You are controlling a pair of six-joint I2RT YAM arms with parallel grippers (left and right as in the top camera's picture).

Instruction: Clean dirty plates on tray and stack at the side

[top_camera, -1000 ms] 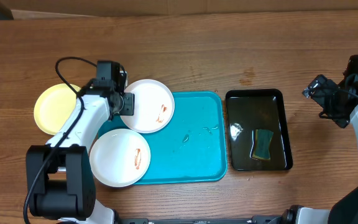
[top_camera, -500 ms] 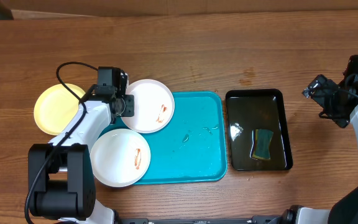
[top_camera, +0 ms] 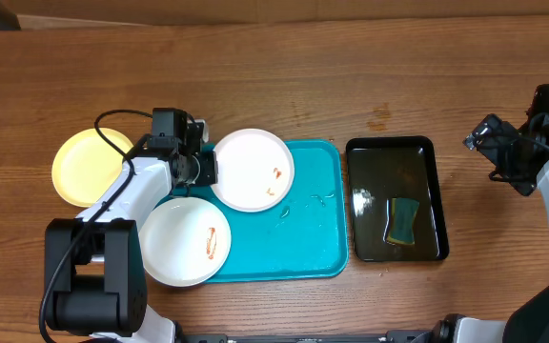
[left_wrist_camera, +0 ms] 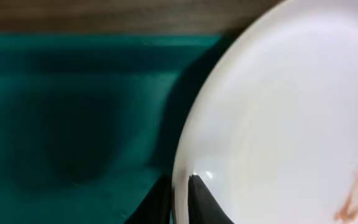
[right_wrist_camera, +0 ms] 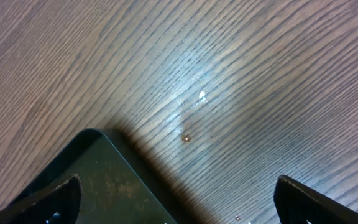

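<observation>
My left gripper (top_camera: 208,169) is shut on the left rim of a white plate (top_camera: 253,170) with a reddish smear, held over the turquoise tray (top_camera: 303,238). In the left wrist view, the plate's rim (left_wrist_camera: 278,112) sits pinched between the dark fingers (left_wrist_camera: 204,202) above the tray (left_wrist_camera: 73,112). A second smeared white plate (top_camera: 186,241) overlaps the tray's front left corner. On the bare wood at the left lies a pale yellow plate (top_camera: 86,167). Far to the right, my right gripper (top_camera: 477,140) hangs open and empty.
A glossy black tray (top_camera: 396,198) holding a green sponge (top_camera: 403,219) stands right of the turquoise tray. Its corner (right_wrist_camera: 98,180) shows in the right wrist view under the open right gripper (right_wrist_camera: 179,202). Bare wood spreads along the back.
My left gripper has shut on the rim of the upper white plate and carried it to the right, further over the tray. The right arm has not moved.
</observation>
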